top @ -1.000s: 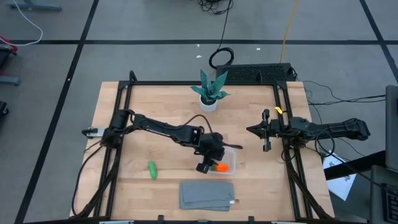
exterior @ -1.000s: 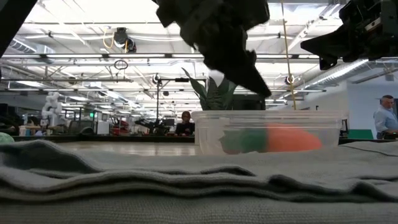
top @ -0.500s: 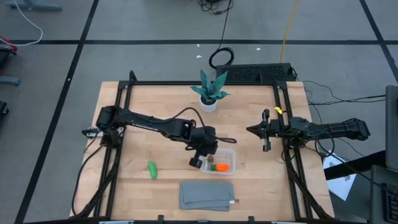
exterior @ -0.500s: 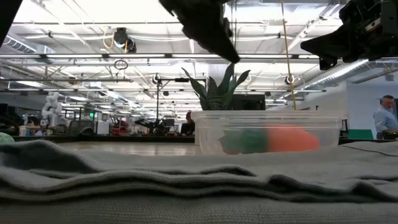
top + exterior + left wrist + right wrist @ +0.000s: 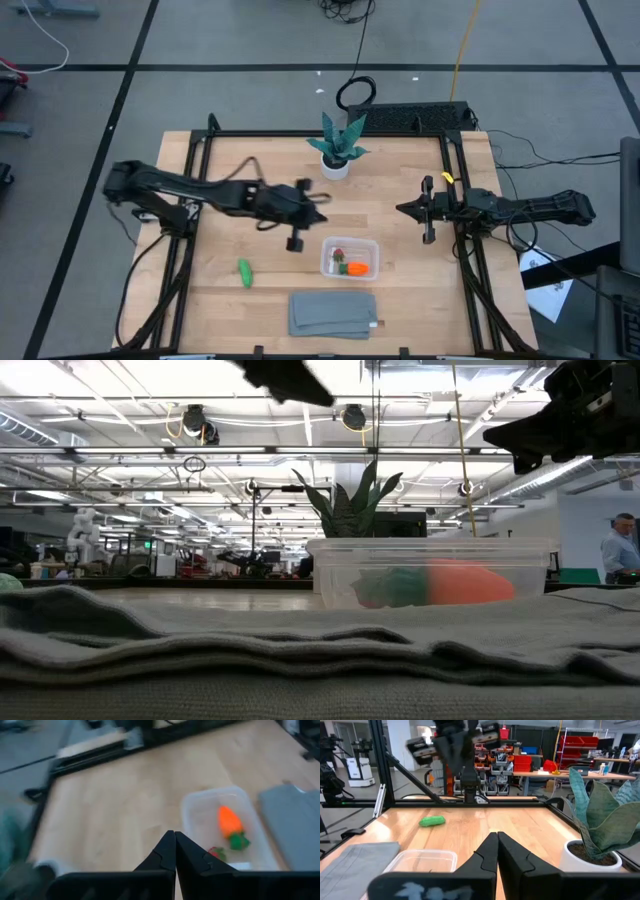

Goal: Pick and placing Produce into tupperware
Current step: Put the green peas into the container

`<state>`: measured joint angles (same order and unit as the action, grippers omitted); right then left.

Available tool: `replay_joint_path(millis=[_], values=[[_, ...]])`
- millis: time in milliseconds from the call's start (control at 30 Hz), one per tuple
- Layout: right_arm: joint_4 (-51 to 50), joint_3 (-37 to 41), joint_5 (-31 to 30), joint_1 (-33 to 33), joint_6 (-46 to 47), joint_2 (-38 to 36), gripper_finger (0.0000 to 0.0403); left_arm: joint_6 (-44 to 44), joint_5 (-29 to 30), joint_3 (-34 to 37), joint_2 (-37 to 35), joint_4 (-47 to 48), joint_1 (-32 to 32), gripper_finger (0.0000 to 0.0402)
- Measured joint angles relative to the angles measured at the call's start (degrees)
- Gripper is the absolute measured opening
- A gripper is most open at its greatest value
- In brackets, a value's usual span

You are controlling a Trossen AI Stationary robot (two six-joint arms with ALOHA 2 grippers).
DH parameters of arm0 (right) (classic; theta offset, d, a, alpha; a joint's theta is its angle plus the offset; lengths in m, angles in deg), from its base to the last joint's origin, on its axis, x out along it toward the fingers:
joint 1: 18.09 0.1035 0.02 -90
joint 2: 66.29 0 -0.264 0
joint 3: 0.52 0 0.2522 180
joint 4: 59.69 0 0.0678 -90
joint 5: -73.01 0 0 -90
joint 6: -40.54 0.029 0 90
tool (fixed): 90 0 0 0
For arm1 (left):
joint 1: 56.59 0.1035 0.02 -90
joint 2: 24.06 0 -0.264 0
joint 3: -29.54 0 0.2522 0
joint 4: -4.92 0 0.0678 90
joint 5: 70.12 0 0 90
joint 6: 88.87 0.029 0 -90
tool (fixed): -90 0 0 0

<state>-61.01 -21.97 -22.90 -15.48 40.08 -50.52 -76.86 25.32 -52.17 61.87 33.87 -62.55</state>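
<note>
Your tupperware (image 5: 350, 257) is holding the carrot (image 5: 356, 267) and berry (image 5: 339, 255); your left tool (image 5: 296, 241), pinched closed and empty, is hovering beside it.

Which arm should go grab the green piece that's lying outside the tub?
Left. The left gripper is near the green piece, on the same side of the clear tub. The right gripper waits at the right frame, beyond the tub.

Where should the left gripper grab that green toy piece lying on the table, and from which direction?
Grip the green piece across its narrow middle, coming straight down from above. It lies flat and elongated on bare table, clear of the tupperware, so the left gripper probably fits best closing across its short width.
</note>
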Motion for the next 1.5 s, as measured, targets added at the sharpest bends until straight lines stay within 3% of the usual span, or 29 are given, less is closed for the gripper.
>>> replay_joint_path(millis=[200, 400, 533, 667, 767, 1000, 1300, 1500], values=[[0.42, 0.0, 0.0, 0.0, 0.62, 0.22, 0.0, -6.85, 3.31, 19.42, -12.77, -18.55, 1.91, 0.0], [2.13, 0.0, -0.01, 0.0, 1.64, 0.13, 0.0, -8.7, 15.45, 32.69, -20.61, -27.07, 0.3, 0.0], [2.48, -0.02, 0.0, 0.0, 1.76, -0.32, 0.0, -8.31, 16.91, 41.81, -25.55, -40.68, -1.55, 0.0], [2.33, 0.0, 0.0, 0.0, 1.76, -0.43, 0.0, -10.81, 19.97, 48.89, -28.94, -43.87, -2.1, 0.0], [2.13, 0.0, 0.0, 0.0, 1.47, -0.41, 0.0, -12.67, 22.62, 52.42, -31.2, -43.88, -2.3, 0.0], [1.79, 0.0, 0.0, 0.0, 1.3, -0.41, 0.0, -11.73, 21.15, 57.95, -37.0, -43.68, -3.65, 0.0], [0.66, 0.0, 0.0, 0.0, 1.4, -0.39, 0.0, -11.77, 14.28, 61.41, -41.04, -43.7, -3.72, 0.0], [1.02, 0.0, 0.02, 0.0, 1.45, -0.39, 0.0, -10.83, 13.67, 61.47, -41.02, -43.28, -3.73, 0.0]])
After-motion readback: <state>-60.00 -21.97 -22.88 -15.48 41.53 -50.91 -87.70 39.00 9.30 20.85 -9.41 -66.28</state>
